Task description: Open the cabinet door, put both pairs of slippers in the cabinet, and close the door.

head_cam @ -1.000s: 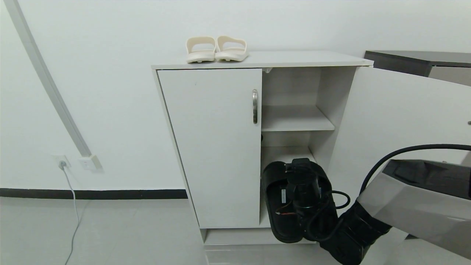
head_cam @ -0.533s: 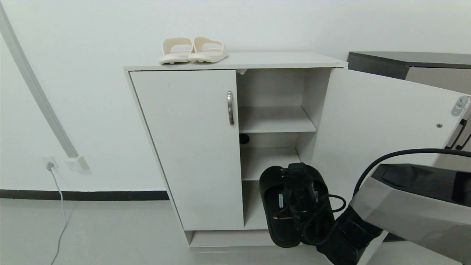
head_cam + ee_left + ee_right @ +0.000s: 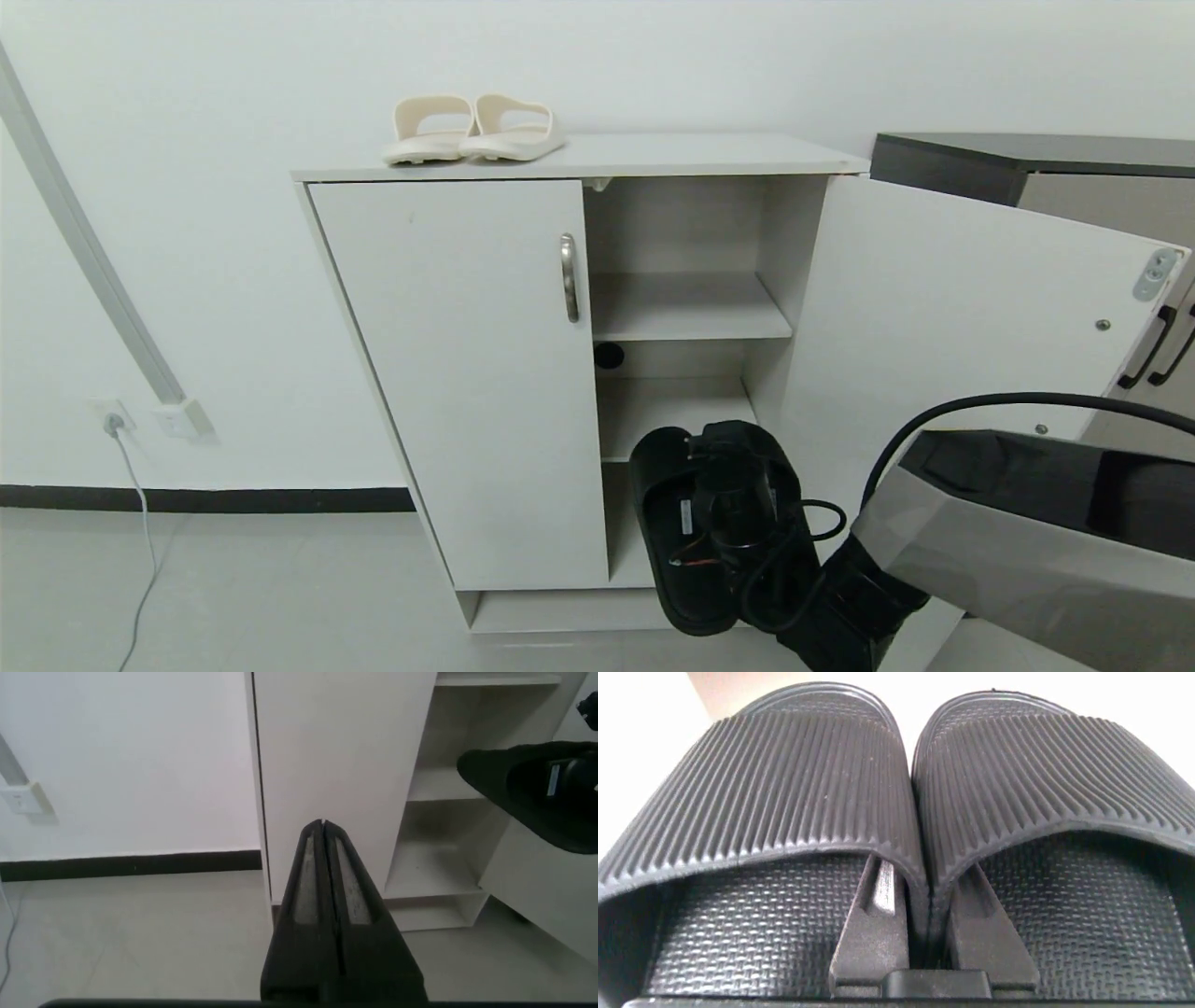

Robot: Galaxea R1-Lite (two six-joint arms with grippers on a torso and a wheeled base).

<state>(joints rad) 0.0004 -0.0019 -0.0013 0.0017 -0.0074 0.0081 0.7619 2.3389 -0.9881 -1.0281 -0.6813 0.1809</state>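
Note:
A white cabinet (image 3: 579, 168) stands against the wall with its right door (image 3: 952, 317) swung open and its left door (image 3: 467, 373) closed. A pair of cream slippers (image 3: 471, 129) rests on the cabinet top at the left. My right gripper (image 3: 724, 467) is shut on a pair of black slippers (image 3: 672, 532), holding them in front of the lower open compartment. In the right wrist view the fingers (image 3: 878, 919) pinch the two inner edges of the black slippers (image 3: 813, 784) together. My left gripper (image 3: 322, 831) is shut and empty, low over the floor facing the cabinet (image 3: 346, 765).
Inside the open half are an upper shelf (image 3: 686, 313) and a middle shelf (image 3: 672, 411), both bare. A dark-topped grey unit (image 3: 1046, 163) stands behind the open door. A wall socket with a cable (image 3: 117, 429) is at the left. Grey floor (image 3: 233, 597) lies open at the left.
The head camera has shifted, so the cabinet sits further left in the picture. The black slippers stay in my right gripper, now in front of the lower opening.

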